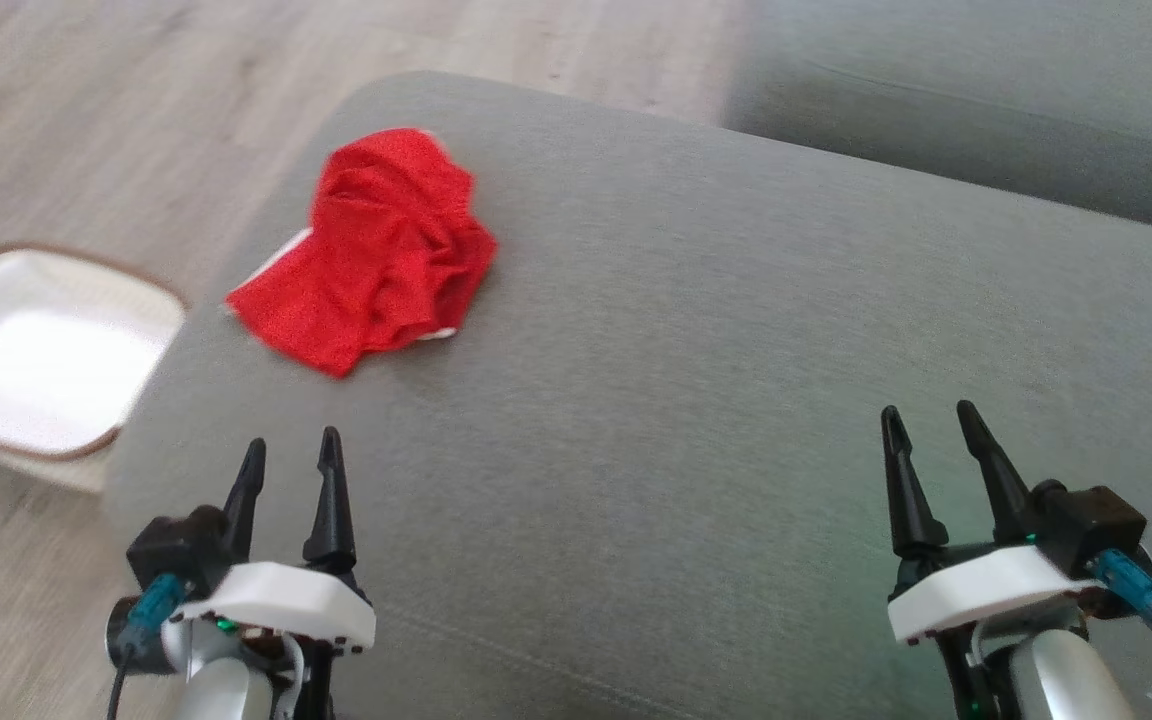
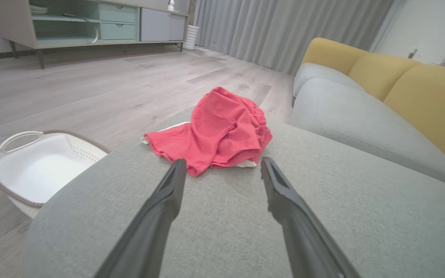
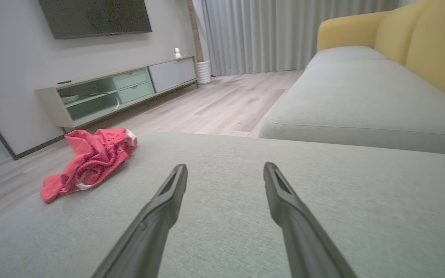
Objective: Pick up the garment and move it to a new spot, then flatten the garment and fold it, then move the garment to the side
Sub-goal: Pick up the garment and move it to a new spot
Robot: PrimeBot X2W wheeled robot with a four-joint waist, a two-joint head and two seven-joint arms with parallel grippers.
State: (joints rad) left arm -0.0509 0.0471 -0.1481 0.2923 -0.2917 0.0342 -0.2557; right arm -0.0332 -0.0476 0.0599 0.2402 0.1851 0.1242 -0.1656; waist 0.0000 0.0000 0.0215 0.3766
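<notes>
The left gripper [image 1: 293, 440] and right gripper [image 1: 928, 409] are held over the grey sofa cushion [image 1: 686, 400], fingers spread, nothing gripped. The red garment [image 1: 376, 250] is crumpled on the cushion's far-left corner. A white basket [image 1: 46, 360] is set on the floor left of the cushion.

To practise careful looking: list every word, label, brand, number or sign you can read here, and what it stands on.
No text can be read.
The garment, basket, sofa and cabinet show none.
Any mark on the TV is too small to tell.
</notes>
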